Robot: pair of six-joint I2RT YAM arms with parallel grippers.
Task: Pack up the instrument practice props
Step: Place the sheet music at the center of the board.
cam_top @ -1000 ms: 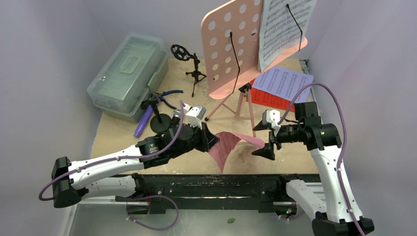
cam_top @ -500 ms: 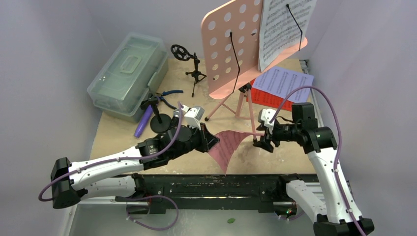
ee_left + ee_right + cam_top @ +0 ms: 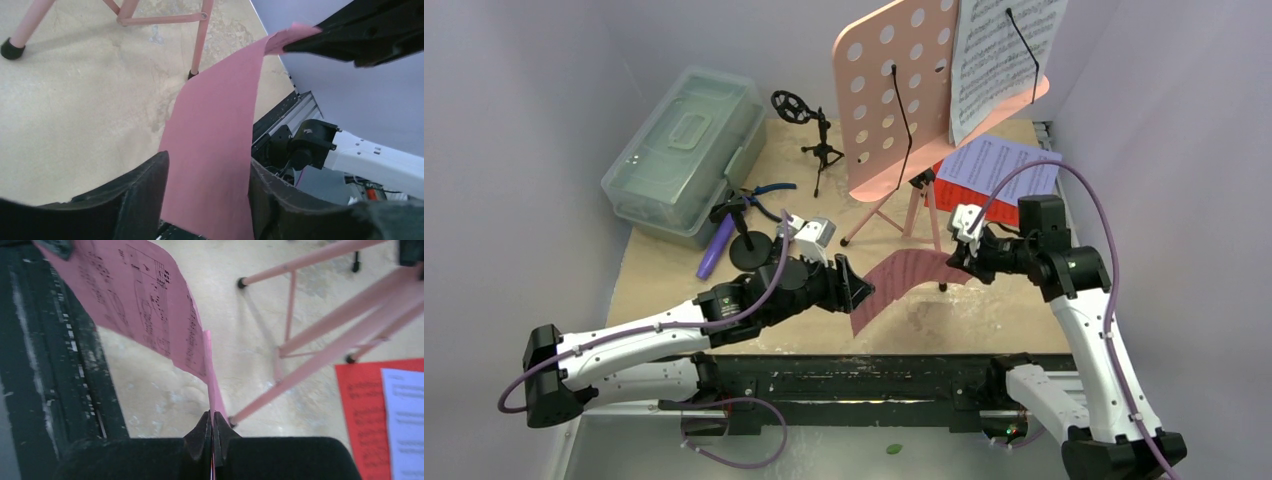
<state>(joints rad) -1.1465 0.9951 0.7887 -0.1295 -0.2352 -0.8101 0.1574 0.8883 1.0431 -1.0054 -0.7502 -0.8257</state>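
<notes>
Here's the dusky-pink sheet-music page point(image 3: 911, 270), up off the counter point(image 3: 674, 275) and arched between the two arms, just near of the pink perforated music rack's tripod legs point(image 3: 914, 215). The right tool point(image 3: 965, 262) is clenched on the page's far-right edge. Its wrist view shows the fingers pressed together with paper nipped between them. The left tool point(image 3: 852, 287) has its fingers apart, the page's near-left end running down between them; whether it truly grips there, I can't tell. This is featherlight, floppy paper: it bows and sags, and I'd judge it creases or tears if the arms pull apart. Edges and corners are the places to pinch. Far left, the clear greenish plastic case point(image 3: 686, 150) sits with its lid down, contents unreadable through the plastic.
</notes>
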